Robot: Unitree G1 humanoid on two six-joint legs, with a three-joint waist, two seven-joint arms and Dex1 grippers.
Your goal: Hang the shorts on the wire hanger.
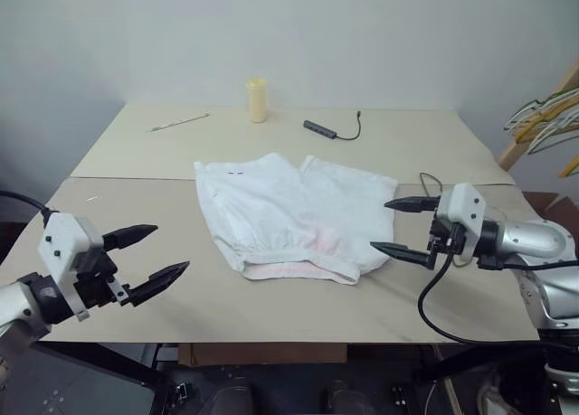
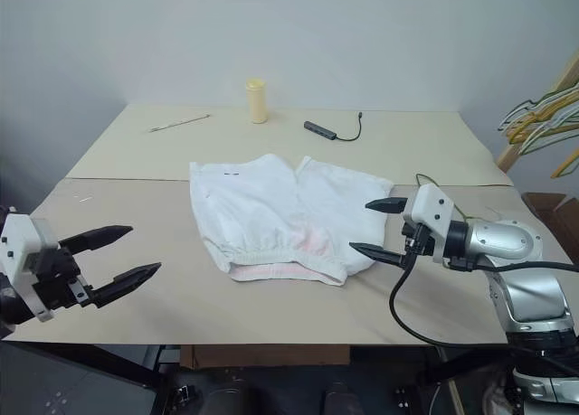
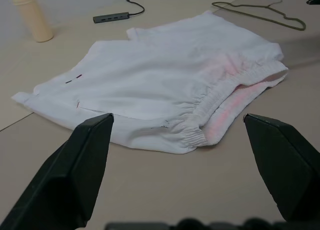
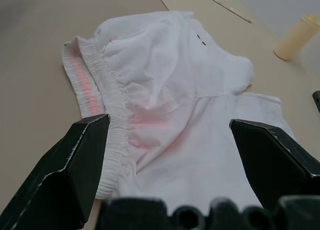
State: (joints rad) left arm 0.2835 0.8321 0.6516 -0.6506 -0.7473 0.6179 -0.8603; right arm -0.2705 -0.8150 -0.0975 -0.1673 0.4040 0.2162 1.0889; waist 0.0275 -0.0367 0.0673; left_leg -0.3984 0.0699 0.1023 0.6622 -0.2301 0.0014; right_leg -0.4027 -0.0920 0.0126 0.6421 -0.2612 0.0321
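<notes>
Shorts (image 1: 289,218) lay flat mid-table (image 1: 271,297), untouched; the wire hanger (image 3: 260,12) lay just beyond, beside the right gripper (image 1: 398,227). Both it and the left gripper (image 1: 149,252) stood wide, empty. Judged: approach stage; the waistband needs grasping next. No containers held anything.

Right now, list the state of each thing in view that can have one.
Shorts: lying flat on the table, waistband nearest the robot, not held.
Wire hanger: lying flat on the table beside the shorts, bare.
Left gripper: open, holding nothing.
Right gripper: open, at the shorts' edge, holding nothing.
</notes>
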